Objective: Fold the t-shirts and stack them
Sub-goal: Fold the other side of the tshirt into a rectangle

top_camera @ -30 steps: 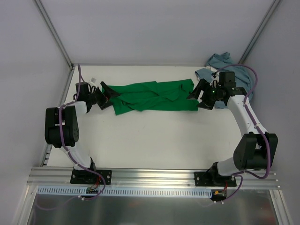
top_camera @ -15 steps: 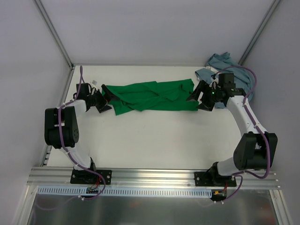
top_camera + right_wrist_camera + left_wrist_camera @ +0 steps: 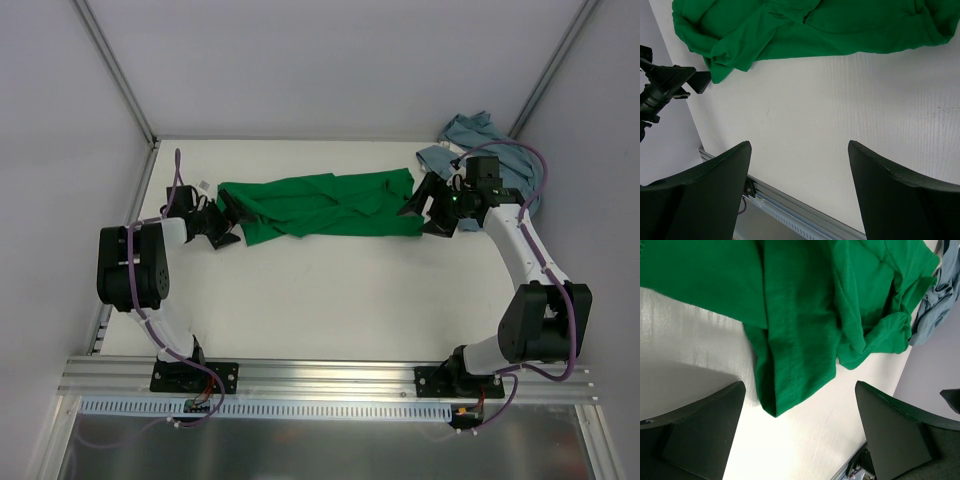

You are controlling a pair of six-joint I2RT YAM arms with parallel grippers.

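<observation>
The green t-shirt [image 3: 320, 205] lies crumpled across the bench [image 3: 330, 300], the blue-grey t-shirt [image 3: 478, 135] is bunched in the far right corner, and the left pincer [image 3: 228, 220] and right pincer [image 3: 418, 215] stand apart, empty, at the green one's ends.

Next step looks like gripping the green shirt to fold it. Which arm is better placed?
Left, probably. The left claw, open, frames the green shirt at its hem corner; the right claw, also open, faces only bare table, the shirt lying farther ahead.
</observation>
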